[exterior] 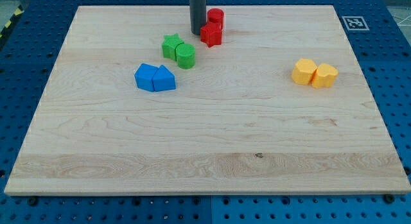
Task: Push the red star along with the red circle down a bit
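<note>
The red star (pixel 210 34) lies near the board's top middle, with the red circle (pixel 216 18) touching it just above and slightly to the right. My tip (pixel 197 33) stands on the board right beside the red star's left side, close to or touching it. The dark rod comes straight down from the view's top edge and hides part of the board behind it.
A green star (pixel 171 45) and a green circle (pixel 185 56) touch, below and left of my tip. Two blue blocks (pixel 155 77) sit together further down-left. Two yellow blocks (pixel 314 73) sit together at the view's right. The wooden board (pixel 205 153) lies on a blue pegboard table.
</note>
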Controlling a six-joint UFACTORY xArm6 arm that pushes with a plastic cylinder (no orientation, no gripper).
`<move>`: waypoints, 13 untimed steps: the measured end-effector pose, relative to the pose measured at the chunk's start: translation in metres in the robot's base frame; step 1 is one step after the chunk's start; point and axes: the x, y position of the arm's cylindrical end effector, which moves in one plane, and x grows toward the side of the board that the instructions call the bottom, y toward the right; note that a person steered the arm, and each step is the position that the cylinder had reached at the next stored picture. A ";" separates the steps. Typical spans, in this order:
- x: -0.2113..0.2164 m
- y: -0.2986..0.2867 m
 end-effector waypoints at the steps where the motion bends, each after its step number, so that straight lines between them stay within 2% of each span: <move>1: 0.001 0.001; 3: -0.060 -0.002; 5: -0.067 0.040; 7: -0.067 0.042; 13: 0.011 0.042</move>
